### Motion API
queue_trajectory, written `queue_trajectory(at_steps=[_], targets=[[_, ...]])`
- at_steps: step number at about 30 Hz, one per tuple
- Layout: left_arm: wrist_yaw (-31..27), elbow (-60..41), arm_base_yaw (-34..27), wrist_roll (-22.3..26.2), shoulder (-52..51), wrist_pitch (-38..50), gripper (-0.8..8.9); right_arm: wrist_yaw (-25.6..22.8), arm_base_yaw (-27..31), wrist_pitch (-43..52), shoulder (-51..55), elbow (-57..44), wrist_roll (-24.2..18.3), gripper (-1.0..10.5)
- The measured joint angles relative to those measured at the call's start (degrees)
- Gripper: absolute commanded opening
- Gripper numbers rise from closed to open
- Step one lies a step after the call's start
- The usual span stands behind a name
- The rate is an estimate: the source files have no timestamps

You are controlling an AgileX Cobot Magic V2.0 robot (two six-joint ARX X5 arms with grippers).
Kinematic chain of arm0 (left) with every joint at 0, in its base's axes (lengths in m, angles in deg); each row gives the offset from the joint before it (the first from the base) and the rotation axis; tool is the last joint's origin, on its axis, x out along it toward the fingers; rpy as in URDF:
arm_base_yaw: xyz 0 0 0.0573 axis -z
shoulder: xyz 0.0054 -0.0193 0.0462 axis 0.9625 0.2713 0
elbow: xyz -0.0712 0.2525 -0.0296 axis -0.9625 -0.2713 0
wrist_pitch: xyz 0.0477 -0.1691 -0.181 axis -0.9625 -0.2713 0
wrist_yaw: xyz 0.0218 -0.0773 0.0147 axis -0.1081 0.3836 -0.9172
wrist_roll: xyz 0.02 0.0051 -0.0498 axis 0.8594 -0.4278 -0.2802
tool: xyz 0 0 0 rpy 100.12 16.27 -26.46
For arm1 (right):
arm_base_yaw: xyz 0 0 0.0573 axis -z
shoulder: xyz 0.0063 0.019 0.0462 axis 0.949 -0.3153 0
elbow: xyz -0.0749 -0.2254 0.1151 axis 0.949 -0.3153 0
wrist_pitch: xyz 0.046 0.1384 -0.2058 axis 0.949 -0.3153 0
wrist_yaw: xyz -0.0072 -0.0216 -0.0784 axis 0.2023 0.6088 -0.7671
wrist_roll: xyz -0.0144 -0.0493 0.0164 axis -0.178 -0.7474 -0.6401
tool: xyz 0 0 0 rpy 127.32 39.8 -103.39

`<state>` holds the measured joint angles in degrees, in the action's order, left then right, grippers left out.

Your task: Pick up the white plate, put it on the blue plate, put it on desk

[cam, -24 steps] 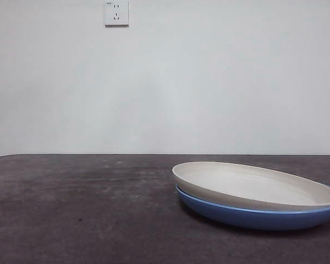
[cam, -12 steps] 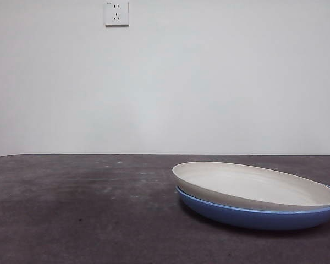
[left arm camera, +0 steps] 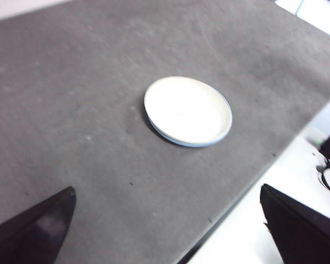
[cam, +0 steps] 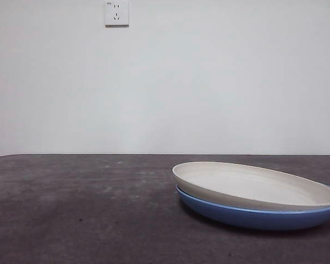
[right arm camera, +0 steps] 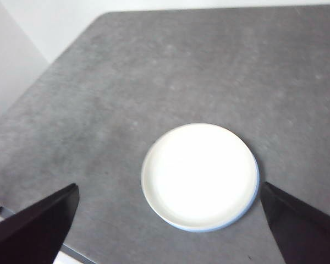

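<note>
White plate (cam: 253, 184) nested on blue plate (cam: 253, 217) (tilted slightly)

A plain white wall (cam: 209, 82) fills the back of the front view, smooth and evenly lit, with no shadows of note. High on it, toward the left, sits a white wall socket (cam: 116, 12) — a square plate with small dark slots. The wall meets the dark tabletop along a straight, level line; at the far left that line dips slightly.

From the wrist views, pale floor (left arm camera: 247, 242) shows beyond the table's edge — bright, almost washed out. A black cable (left arm camera: 329, 179) lies looped on it near the picture's edge. In the right wrist view a light wall (right arm camera: 16, 55) stands beside the table's corner. The light is soft and diffuse throughout.
</note>
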<state>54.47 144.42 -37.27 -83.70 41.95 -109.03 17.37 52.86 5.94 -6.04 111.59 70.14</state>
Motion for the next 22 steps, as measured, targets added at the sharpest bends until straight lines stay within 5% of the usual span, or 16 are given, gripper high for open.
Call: queue_trajectory(at_steps=[12,22], targets=[[-0.04,-0.02,0.0,0.28,-0.61,0.66,6.3,-1.77,0.02,-7.74,-9.99,0.35,4.68,5.5],[-0.04,-0.02,0.0,0.9,-0.61,0.26,6.3,-1.53,3.23,-6.49,-27.85,0.35,0.63,5.5]])
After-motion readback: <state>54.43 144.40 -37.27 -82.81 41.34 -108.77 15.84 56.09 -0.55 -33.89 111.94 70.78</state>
